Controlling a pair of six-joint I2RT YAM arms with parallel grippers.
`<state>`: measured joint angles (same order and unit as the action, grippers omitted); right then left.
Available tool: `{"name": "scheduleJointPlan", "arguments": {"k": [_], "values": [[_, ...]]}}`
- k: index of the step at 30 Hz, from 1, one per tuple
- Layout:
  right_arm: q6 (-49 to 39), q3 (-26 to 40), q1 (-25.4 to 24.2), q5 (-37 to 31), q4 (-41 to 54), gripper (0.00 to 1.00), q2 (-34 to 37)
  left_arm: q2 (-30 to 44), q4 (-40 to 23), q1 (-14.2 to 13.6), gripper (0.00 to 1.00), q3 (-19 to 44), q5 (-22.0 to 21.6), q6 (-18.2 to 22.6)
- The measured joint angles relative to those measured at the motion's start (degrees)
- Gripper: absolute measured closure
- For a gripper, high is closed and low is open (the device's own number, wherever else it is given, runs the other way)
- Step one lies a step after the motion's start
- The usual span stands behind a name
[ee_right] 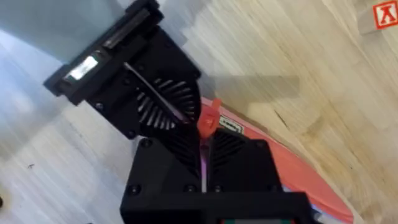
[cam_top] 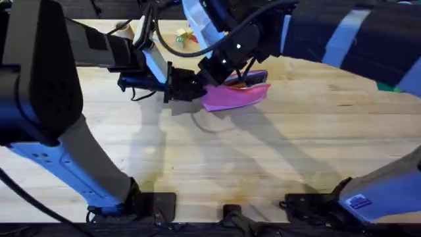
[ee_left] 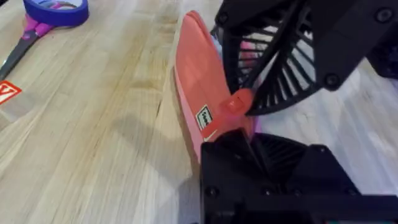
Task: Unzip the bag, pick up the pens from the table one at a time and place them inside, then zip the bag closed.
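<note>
The pink bag is held up on edge over the table, just beyond its middle. A dark, purplish strip runs along its far edge. My left gripper is shut on the bag's left end, next to the small white label. My right gripper comes down from the right and meets that same end, its fingers shut on the reddish zipper tab. That tab sits between the two grippers. In the left wrist view the bag is tilted up on edge. The pens are hidden from me.
Purple-handled scissors and a blue tape roll lie behind the bag. A wooden block with a red letter is near them. Small coloured items sit at the back edge. Bare wood stretches in front of the bag.
</note>
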<state>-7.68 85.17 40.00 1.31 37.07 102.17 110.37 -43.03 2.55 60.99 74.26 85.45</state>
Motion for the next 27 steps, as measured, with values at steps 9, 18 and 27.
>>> {"name": "scheduleJointPlan", "arguments": {"k": [9,18,27], "values": [[0.4,0.0,-5.0,2.0,2.1,0.967,0.0,0.0,0.1,-0.1,0.959,0.0,0.2,0.0],[0.8,0.0,-10.0,4.6,4.4,0.967,0.0,0.0,0.2,-0.3,0.958,0.0,0.8,-0.2],[0.9,0.0,-16.4,5.8,6.2,0.967,0.0,0.1,0.2,-0.3,0.958,0.0,1.1,-0.2]]}}
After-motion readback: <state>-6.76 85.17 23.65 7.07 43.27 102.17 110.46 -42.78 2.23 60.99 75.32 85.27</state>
